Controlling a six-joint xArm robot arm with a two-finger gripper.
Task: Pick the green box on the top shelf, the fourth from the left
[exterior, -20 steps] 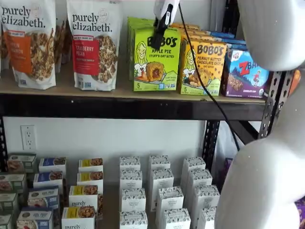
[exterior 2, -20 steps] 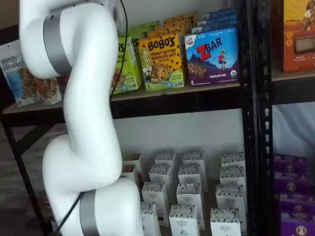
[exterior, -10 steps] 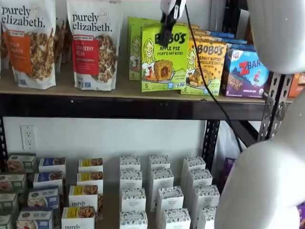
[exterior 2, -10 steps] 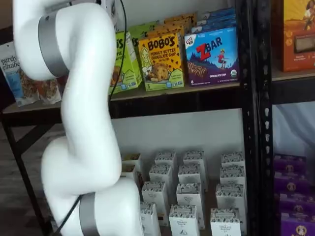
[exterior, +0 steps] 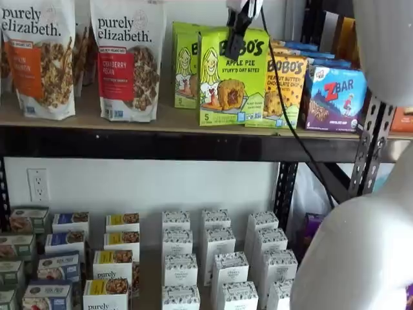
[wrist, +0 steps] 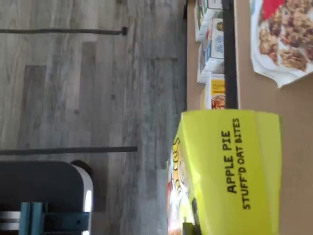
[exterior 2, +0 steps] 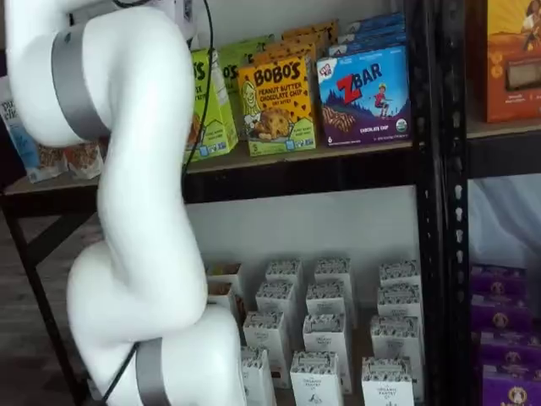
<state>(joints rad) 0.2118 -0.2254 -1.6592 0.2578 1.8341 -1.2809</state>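
The green box (exterior: 232,77) is lime green with "BOBO'S APPLE PIE" lettering. It stands out in front of its row on the top shelf (exterior: 161,145), over the front edge. My gripper (exterior: 237,29) comes down from the top edge of a shelf view. Its black fingers are shut on the box's top. In the wrist view the box's top face (wrist: 234,166) fills the near part, over the tan board (wrist: 254,93). In a shelf view the box (exterior 2: 211,110) is partly hidden behind my white arm (exterior 2: 135,169).
A second green box (exterior: 184,64) stands behind it. A yellow-orange Bobo's box (exterior: 287,87) and a blue ZBar box (exterior: 332,97) are to its right. Purely Elizabeth bags (exterior: 129,58) are to its left. White cartons (exterior: 219,258) fill the lower shelf.
The green box has come forward out of its row and to the right, held in my gripper. It now covers part of the yellow-orange box.
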